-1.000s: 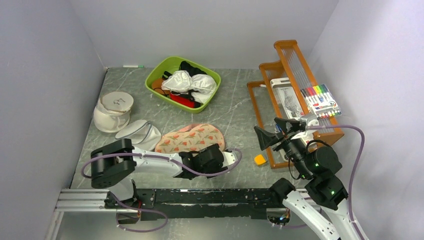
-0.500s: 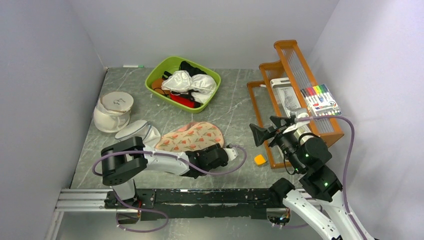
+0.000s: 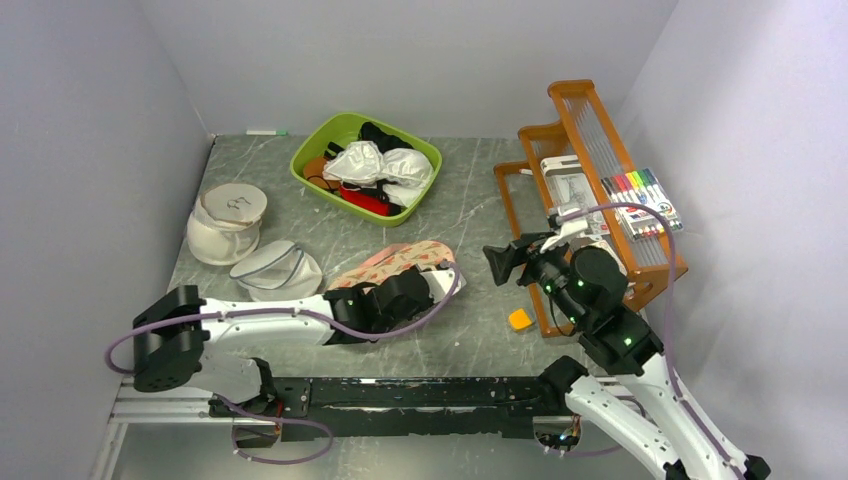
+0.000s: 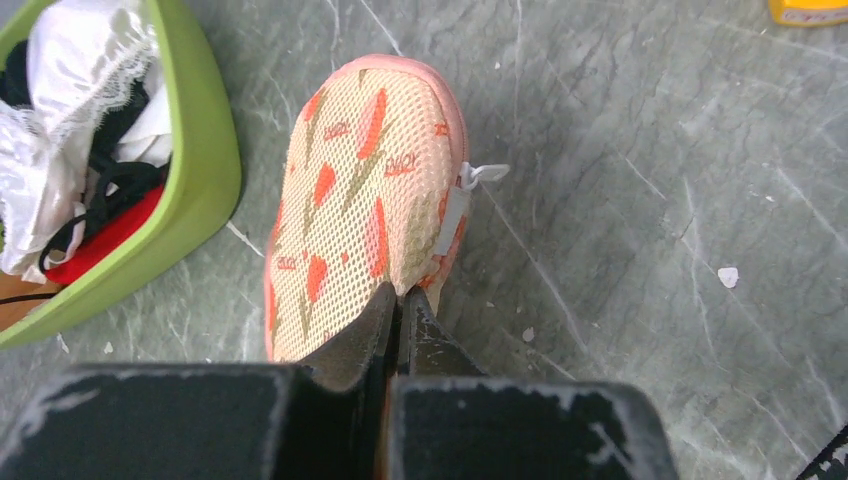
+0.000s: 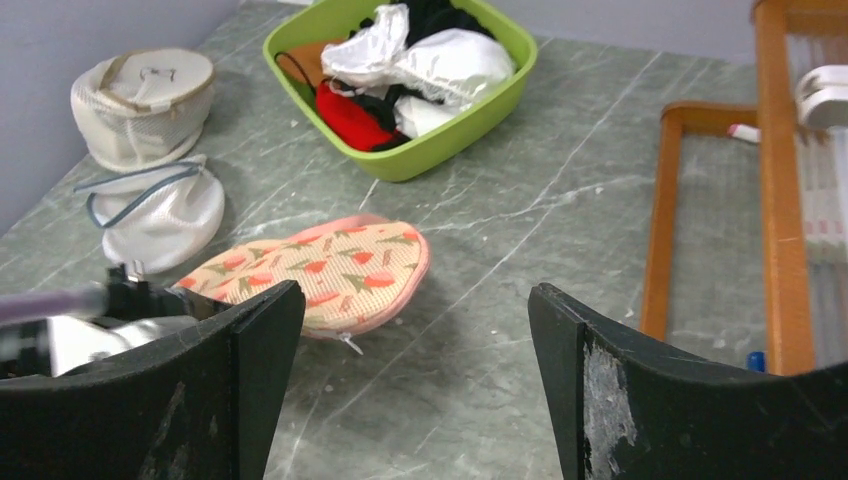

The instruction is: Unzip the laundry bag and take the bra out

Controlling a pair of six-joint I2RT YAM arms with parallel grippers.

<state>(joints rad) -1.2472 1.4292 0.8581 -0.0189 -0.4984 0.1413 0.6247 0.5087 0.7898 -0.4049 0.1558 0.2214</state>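
While the left arm lies stretched low across the near side of the top view, the left gripper (image 4: 397,303) has its two dark fingers pressed together, and they pinch the near edge of the laundry bag (image 4: 360,195). The pink floral pouch is held partly lifted off the grey marbled table (image 3: 470,215), a little left of centre in the overhead view, with its far, rounded end pointing toward the upper right. From the left wrist view, a white zip pull (image 4: 482,172) sticks out on the pouch's right edge, past the fingertips. The zip looks shut along the part I can see, and what the pouch holds is hidden.

Over on the right, the right gripper (image 5: 417,295) hangs above the table with its fingers spread wide and nothing between them, facing the pouch from well apart. A small orange block (image 3: 519,319) sits on the table below it, just beside the wooden rack (image 3: 585,125) at the right edge.

Behind the pouch, at upper centre, a green bin (image 3: 308,165) holds white and black garments and something red. Two white mesh bags (image 3: 228,222) rest at the left, the flatter one near the pouch's left end.
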